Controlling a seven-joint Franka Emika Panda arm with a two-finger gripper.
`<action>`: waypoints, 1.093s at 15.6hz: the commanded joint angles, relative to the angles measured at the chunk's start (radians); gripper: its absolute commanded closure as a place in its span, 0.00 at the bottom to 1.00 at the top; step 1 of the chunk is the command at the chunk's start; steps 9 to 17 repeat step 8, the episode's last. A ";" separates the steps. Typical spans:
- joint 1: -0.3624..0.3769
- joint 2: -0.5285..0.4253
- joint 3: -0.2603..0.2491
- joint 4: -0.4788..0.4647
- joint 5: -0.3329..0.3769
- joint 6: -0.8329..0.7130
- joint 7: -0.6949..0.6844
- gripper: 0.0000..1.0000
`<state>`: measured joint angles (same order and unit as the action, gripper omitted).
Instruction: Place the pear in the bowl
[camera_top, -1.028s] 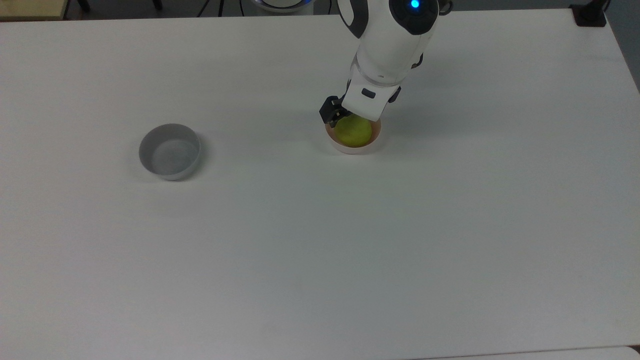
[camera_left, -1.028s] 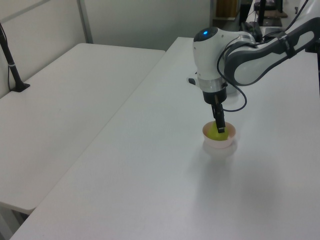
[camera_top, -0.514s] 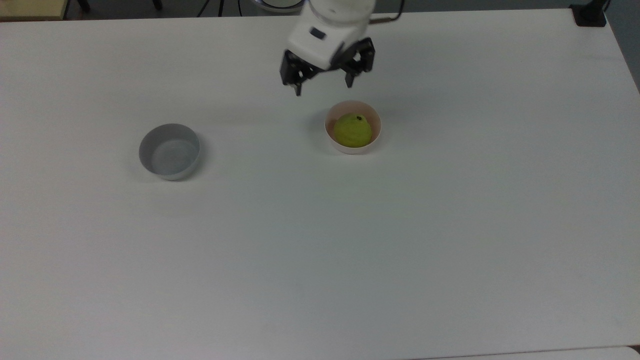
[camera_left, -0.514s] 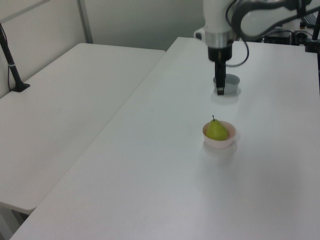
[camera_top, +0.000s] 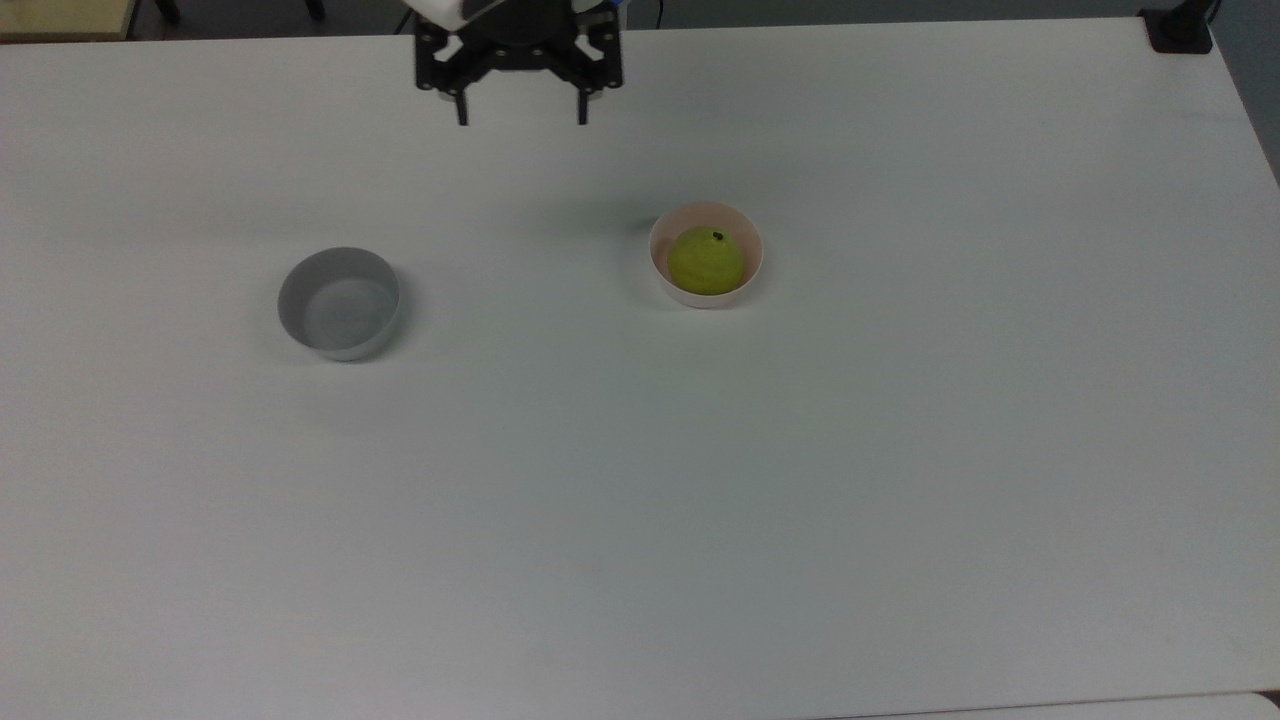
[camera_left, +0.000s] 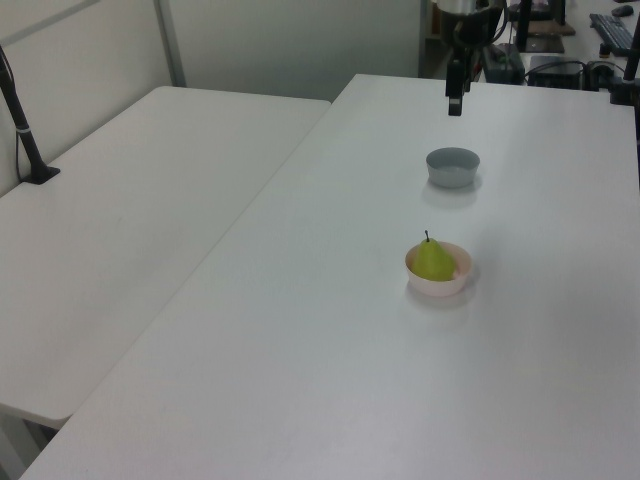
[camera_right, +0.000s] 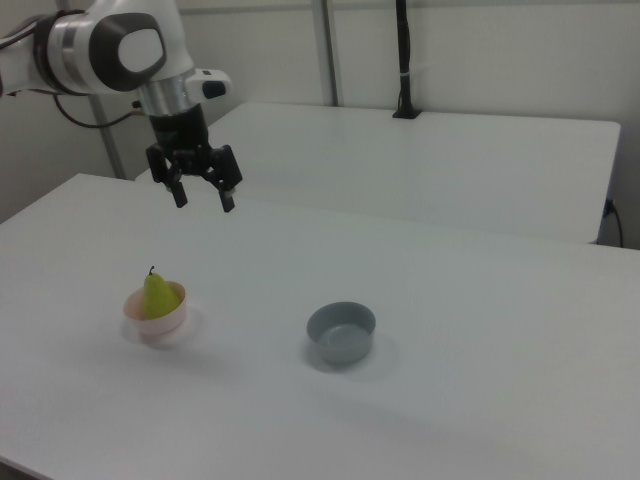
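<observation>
The yellow-green pear (camera_top: 706, 261) (camera_left: 434, 260) (camera_right: 156, 295) stands upright inside the pale pink bowl (camera_top: 753, 270) (camera_left: 438, 287) (camera_right: 155, 324), its dark stem pointing up. My gripper (camera_top: 521, 118) (camera_right: 204, 197) hangs high above the table near the top view's upper edge, well up and to the left of the bowl there. Its two black fingers are spread wide apart with nothing between them. In the left view the gripper (camera_left: 455, 103) hovers beyond the grey bowl.
An empty grey bowl (camera_top: 339, 303) (camera_left: 453, 166) (camera_right: 341, 333) sits on the white table (camera_top: 640, 500), to the left of the pink bowl in the top view. A second white table (camera_left: 120, 230) adjoins alongside. A black post (camera_right: 403, 60) stands on it.
One second ago my gripper was down at the bowl with the pear. It has let go, risen, and swung up and left in the top view, leaving the pear in the bowl.
</observation>
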<state>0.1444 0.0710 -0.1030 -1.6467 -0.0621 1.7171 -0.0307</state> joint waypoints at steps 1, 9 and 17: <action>-0.048 -0.010 -0.001 0.004 -0.005 -0.017 0.025 0.00; -0.042 -0.025 -0.049 0.004 -0.001 -0.022 0.028 0.00; -0.042 -0.025 -0.049 0.004 -0.001 -0.022 0.028 0.00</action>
